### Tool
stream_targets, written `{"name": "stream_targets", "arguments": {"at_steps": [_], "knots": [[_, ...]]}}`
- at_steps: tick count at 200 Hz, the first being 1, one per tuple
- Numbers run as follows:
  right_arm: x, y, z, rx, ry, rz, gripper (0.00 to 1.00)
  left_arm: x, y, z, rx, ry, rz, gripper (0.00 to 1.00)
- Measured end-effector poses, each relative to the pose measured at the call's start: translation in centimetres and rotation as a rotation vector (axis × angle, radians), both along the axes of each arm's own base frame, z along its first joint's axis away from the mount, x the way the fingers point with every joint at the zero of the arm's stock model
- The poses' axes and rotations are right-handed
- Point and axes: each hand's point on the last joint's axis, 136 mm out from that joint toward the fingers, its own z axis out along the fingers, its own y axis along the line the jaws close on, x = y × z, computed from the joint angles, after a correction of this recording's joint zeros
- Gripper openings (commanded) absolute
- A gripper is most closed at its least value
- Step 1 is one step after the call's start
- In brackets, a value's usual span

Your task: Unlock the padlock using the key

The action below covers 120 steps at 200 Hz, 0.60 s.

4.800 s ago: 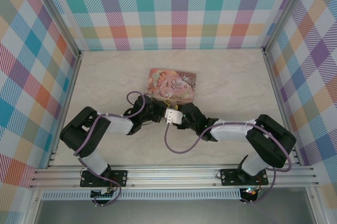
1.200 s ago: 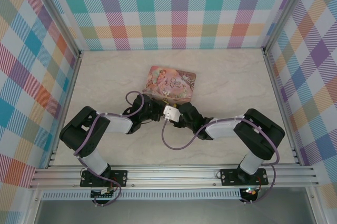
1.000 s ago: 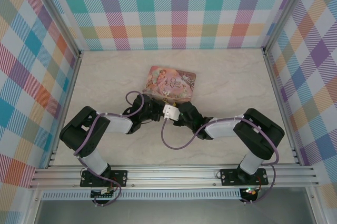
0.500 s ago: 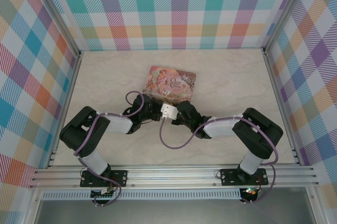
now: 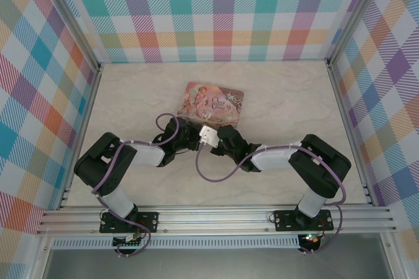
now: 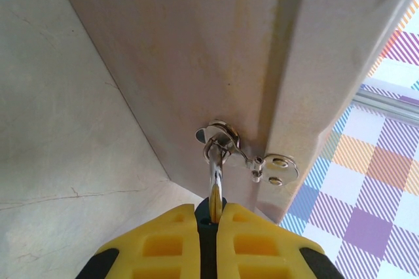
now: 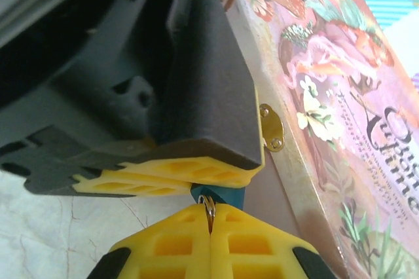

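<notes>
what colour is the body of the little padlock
Teal; the padlock shows best in the right wrist view.

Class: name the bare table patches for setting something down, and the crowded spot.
Bare table lies left and right of the pink tin, out to the walls, and behind it. Crowded: its near edge, where left gripper and right gripper meet.

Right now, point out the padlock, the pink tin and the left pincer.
padlock (image 7: 226,196), right wrist view, on its teal body.
pink tin (image 5: 213,101), top external view, on its illustrated lid.
left pincer (image 6: 211,208), left wrist view, between its yellow fingertips.
</notes>
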Motion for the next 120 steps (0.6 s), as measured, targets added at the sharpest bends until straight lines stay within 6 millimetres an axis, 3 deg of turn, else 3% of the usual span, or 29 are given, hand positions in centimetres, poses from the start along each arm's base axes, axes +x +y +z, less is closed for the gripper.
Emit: {"name": "stream_targets", "arguments": {"at_steps": [120], "knots": [[0.25, 0.52, 0.11, 0.511, 0.597, -0.411, 0.0, 0.38, 0.35, 0.14, 0.004, -0.007, 0.024, 0.0]]}}
